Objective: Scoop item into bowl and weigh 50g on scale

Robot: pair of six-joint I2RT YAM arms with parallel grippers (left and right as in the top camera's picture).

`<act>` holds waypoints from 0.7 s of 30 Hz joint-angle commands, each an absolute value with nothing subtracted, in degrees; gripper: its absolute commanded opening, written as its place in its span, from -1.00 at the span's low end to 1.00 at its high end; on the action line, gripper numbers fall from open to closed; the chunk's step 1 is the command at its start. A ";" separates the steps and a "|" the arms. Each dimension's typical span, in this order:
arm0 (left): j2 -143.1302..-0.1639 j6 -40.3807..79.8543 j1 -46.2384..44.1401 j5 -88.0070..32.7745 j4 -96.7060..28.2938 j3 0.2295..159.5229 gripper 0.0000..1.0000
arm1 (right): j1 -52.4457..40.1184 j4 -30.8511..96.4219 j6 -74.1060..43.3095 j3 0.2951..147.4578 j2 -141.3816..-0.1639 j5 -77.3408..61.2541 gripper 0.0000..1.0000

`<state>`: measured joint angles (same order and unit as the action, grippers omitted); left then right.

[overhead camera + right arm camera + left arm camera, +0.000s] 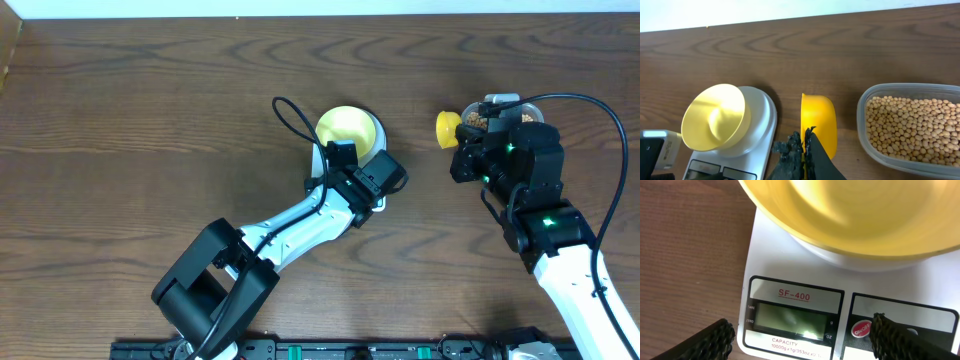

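A pale-yellow bowl (347, 128) (855, 215) (715, 122) stands empty on the white scale (790, 255) (762, 130). My left gripper (367, 175) (800, 345) hovers open over the scale's front edge, one fingertip (710, 340) left of the blank display (790, 320), the other by the red on/off button (860, 329). My right gripper (468, 155) (805, 150) is shut on the handle of a yellow scoop (447, 127) (818, 122), held between the scale and a clear container (865, 107) of tan beans (912, 127). No beans show in the scoop.
The clear container (500, 103) sits at the back right, mostly hidden under my right arm in the overhead view. Dark wooden tabletop (150, 120) surrounds everything. A black cable (290, 115) loops beside the bowl.
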<state>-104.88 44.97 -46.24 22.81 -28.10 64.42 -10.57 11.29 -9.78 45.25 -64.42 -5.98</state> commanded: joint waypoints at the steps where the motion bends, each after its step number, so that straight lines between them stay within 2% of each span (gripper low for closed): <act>1: -103.81 44.62 -45.95 23.62 -28.38 63.99 0.77 | -10.50 11.14 -8.93 46.17 -63.99 -6.13 -0.97; 21: -103.83 44.62 -45.95 23.59 -28.38 63.99 0.78 | -10.50 13.56 -8.88 46.17 -63.99 -6.33 -0.98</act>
<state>-104.88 44.97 -46.24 22.81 -28.10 64.42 -10.57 13.02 -9.78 45.25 -64.42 -5.98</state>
